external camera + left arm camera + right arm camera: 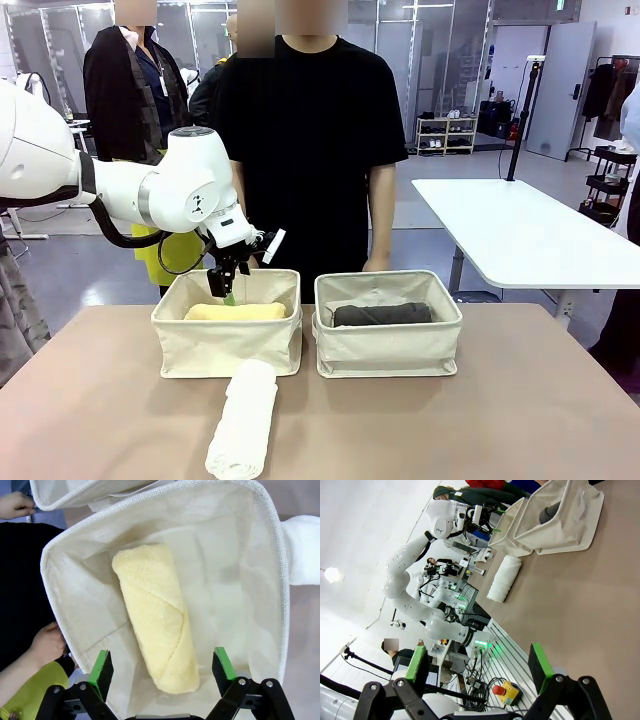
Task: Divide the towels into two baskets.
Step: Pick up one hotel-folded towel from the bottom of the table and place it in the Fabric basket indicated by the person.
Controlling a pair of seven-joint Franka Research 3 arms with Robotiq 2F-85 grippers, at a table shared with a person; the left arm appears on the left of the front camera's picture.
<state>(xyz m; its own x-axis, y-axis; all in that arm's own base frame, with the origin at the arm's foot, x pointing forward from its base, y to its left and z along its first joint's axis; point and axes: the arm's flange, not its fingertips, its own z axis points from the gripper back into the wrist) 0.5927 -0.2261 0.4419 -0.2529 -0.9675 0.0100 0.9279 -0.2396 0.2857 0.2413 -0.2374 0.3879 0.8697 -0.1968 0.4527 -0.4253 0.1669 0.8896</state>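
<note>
Now we hang our left gripper [230,290] over the left basket [225,350], jaws spread wide and holding nothing. The yellow towel [157,620] lies on that basket's floor below the green pads [101,667]. The grey towel [382,314] lies in the right basket [390,350]. A white towel [245,420] lies on the table [500,420] just before the left basket. Our right gripper [477,662] is also released and empty, well apart from both baskets.

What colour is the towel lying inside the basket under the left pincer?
Pale yellow. The towel shows best in the left wrist view.
</note>
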